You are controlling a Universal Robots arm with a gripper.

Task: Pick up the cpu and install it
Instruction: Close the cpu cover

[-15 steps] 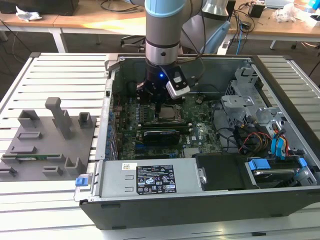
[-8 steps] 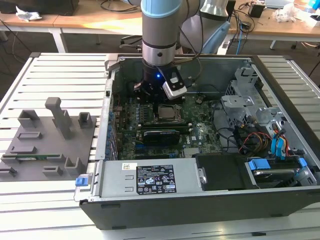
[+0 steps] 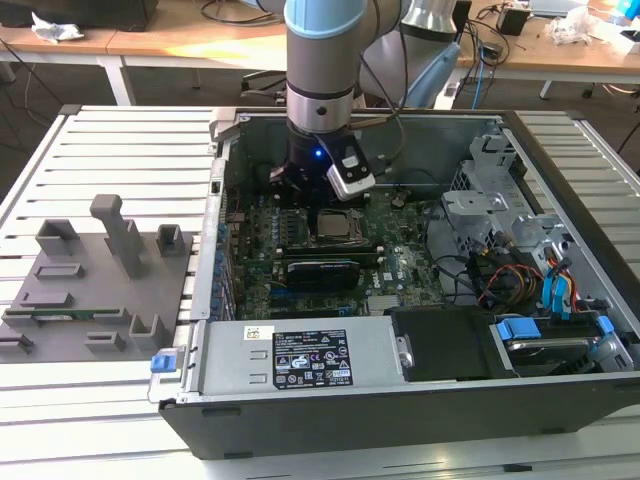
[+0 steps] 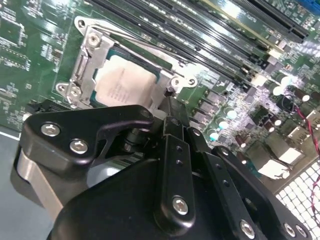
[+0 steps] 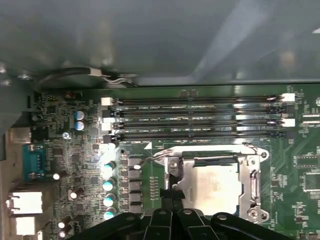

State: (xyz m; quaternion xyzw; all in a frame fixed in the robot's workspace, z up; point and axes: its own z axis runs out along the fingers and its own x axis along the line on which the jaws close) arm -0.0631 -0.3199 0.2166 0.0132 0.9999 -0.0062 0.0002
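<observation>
The cpu (image 4: 125, 82) lies flat, face up, within the socket frame (image 4: 86, 52) on the motherboard (image 4: 30, 65), just beside the tips of the gripper (image 4: 170, 100), whose fingers are drawn together at the frame's edge, holding nothing.
</observation>
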